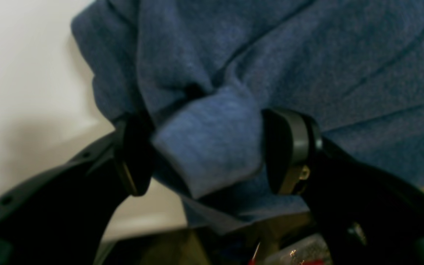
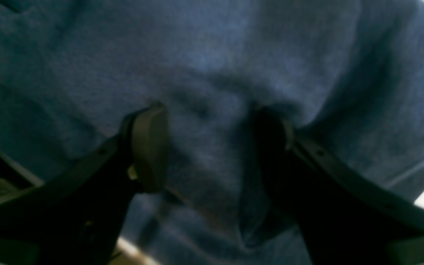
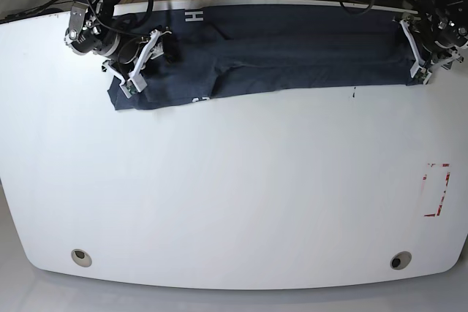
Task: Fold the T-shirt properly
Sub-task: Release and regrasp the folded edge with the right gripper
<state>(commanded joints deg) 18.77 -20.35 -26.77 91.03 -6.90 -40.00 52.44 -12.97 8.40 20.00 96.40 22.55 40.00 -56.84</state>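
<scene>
while the t-shirt lies bunched along the far edge of the white table, the left gripper sits at its end with jaws wide around a cloth fold. the right gripper presses in, jaws apart. only a white "h" reads; other lettering is hidden.

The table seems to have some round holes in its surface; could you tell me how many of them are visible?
2. Both sit near the front edge of the table: one hole at the lower left, the other at the lower right. The T-shirt may hide others.
</scene>
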